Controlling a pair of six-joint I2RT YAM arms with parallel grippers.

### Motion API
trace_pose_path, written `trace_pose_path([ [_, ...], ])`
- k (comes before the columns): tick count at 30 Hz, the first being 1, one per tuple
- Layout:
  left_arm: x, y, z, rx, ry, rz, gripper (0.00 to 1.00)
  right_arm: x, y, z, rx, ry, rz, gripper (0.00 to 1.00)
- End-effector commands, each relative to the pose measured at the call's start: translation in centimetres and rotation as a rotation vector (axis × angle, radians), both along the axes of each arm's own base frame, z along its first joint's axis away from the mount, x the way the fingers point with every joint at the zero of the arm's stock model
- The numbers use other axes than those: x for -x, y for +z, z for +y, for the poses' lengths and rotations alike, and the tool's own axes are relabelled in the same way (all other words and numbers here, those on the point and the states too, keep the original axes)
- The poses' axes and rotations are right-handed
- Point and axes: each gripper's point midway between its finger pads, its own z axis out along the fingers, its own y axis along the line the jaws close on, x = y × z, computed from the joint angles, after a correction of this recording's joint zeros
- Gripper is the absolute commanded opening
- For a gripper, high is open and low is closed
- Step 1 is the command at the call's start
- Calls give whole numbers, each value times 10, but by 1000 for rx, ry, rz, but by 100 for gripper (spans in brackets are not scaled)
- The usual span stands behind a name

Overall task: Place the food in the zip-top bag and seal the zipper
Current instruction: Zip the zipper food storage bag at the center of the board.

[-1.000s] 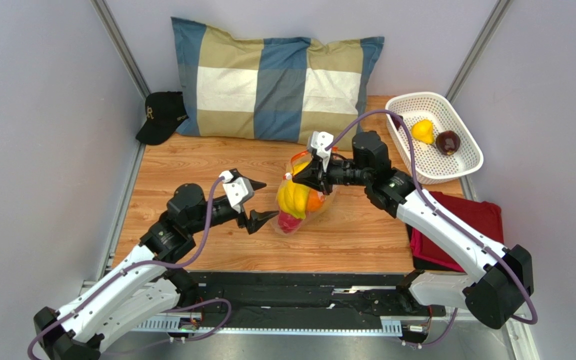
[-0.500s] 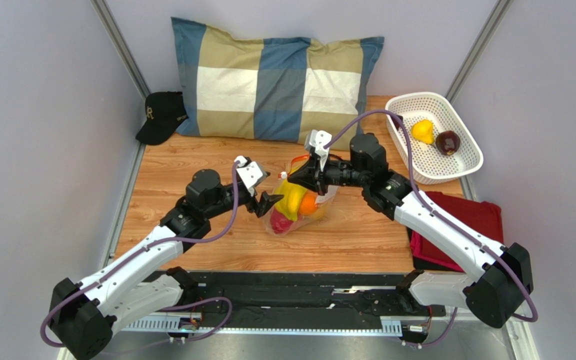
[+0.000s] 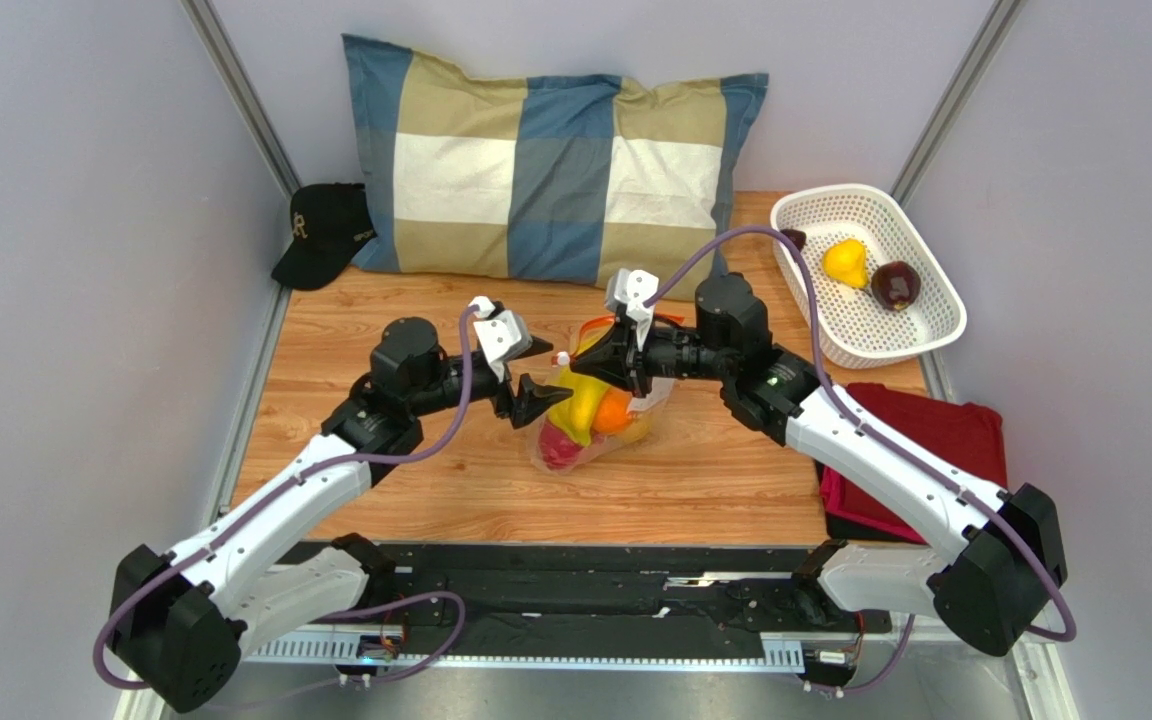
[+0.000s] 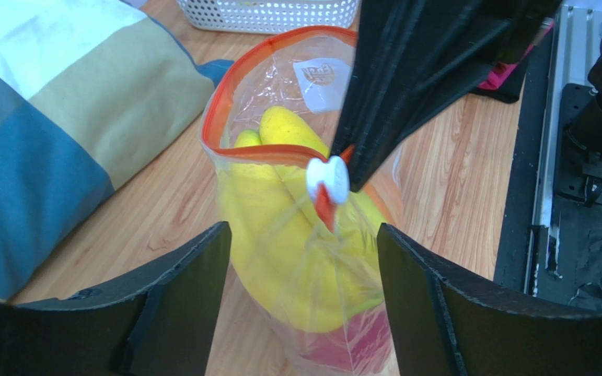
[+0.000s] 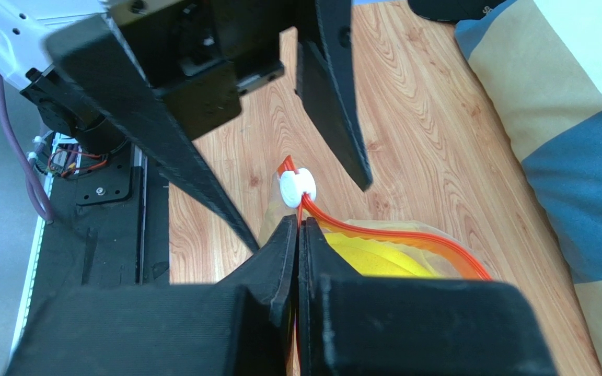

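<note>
One zip-top bag [image 3: 599,417] stands near the middle of the wooden table [image 3: 372,338], between the two arms. It is roughly on end: base on the wood, mouth uppermost, long axis running up from the table. The zipper [image 4: 224,94] is unsealed and curves in an open orange-red loop around the mouth, with one white slider [image 4: 328,178] at the end nearest the left arm.

Three toy fruits show through the clear plastic: one yellow banana bunch [image 3: 584,396], one orange [image 3: 617,408] and, lowest, one magenta dragon fruit [image 3: 558,447].

The right gripper [image 3: 591,365] reaches in from the right. Its jaws are pressed together on the zipper just behind the slider, holding the mouth up. The left gripper [image 3: 534,402] sits just left of the bag with its jaws spread wide. In its wrist view the bag lies between the two fingers [image 4: 194,274]. Whether either finger touches the plastic cannot be told.

At the far right, one white lattice basket [image 3: 929,339] holds three more fruits: one yellow piece [image 3: 844,263] and two dark purple pieces [image 3: 896,282]. One red cloth [image 3: 973,435] lies near the right edge. One checked pillow [image 3: 552,158] leans at the far wall, with one black cap [image 3: 324,228] to its left.
</note>
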Motion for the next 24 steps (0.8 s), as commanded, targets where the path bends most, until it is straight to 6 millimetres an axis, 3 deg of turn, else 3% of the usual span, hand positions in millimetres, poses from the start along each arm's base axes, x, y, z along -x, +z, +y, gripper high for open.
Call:
trace_pose_path([
  [1, -9, 32, -12, 84, -18, -52, 70, 4, 44, 2, -109, 12, -134, 0],
  [3, -13, 33, -13, 88, -5, -48, 61, 6, 44, 1, -109, 14, -140, 0],
  [6, -11, 31, -14, 82, -26, -57, 34, 6, 44, -1, -108, 4, -148, 0],
  [8, -4, 29, -14, 70, -58, -61, 22, 8, 44, -2, -102, 4, -151, 0],
  [9, -2, 28, -14, 63, -68, -63, 0, 7, 46, -3, -96, 8, -171, 2],
  [12, 5, 27, -11, 50, -89, -106, 0, 7, 38, -11, -16, 1, -182, 21],
  [13, 7, 25, -10, 40, -101, -117, 0, 7, 38, -12, 0, 1, -195, 38],
  [16, 14, 24, -10, 10, -145, -160, 0, 8, 42, -19, 38, 33, -269, 63],
  [20, 24, 20, -11, -22, -220, -205, 0, 25, 48, -14, 43, 166, -315, 71],
  [24, 25, 19, -11, -49, -243, -255, 0, 33, 46, -2, 47, 280, -262, 61],
])
